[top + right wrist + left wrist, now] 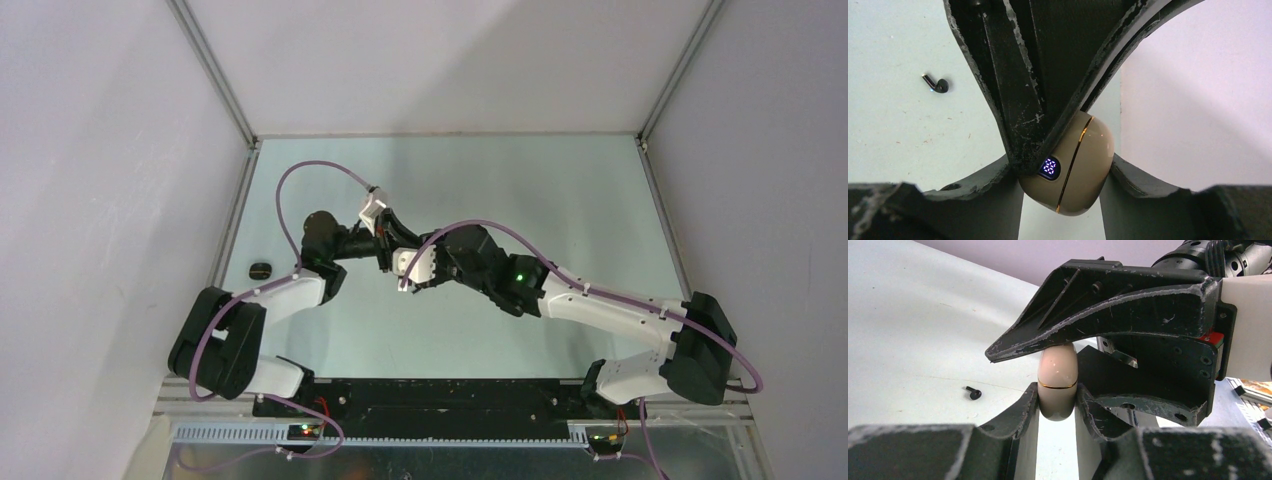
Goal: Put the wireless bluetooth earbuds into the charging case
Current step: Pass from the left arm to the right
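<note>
Seen from the left wrist, the left gripper (1058,402) is clamped tight on the lower part of the cream charging case (1058,372). A black earbud (973,393) lies on the table, left of the case. Seen from the right wrist, the right gripper (1065,175) is half closed, with a finger against each side of the case, whose small display is lit. From above, the case is hidden where the arms meet, and a small dark oval object (260,268) lies well to its left.
</note>
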Available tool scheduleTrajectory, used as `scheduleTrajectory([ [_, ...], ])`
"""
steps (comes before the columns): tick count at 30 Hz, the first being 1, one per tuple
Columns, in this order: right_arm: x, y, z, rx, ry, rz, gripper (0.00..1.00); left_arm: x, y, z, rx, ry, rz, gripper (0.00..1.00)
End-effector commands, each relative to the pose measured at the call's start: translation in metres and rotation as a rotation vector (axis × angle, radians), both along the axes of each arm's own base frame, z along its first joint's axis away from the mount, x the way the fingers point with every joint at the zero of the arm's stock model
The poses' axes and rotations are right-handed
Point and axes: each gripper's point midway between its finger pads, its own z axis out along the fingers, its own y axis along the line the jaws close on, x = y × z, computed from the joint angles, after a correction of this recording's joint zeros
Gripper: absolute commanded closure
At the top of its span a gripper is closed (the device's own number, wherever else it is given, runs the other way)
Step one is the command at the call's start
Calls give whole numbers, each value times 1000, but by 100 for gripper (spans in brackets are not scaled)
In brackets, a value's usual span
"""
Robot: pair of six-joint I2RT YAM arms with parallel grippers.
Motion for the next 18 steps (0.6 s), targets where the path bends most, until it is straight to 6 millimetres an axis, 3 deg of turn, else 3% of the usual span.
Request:
scheduleTrajectory([
  [1,-7,-1,12,2,-27,32,65,5,0,16,-18,-53,-7,97],
  [5,-7,-1,12,-6,-32,32,68,5,0,15,-16,-52,-5,76],
  [11,-7,-2,11,-3,-23,29,67,5,2,16,-18,-75,3,29],
  [14,-6,-5,11,10,-5,26,66,8,8,18,-29,-98,30,15],
  [15,-3,-7,11,13,0,19,66,8,10,19,-31,-101,38,6],
  [18,2,-12,12,38,20,6,66,15,18,21,-32,-110,70,1],
])
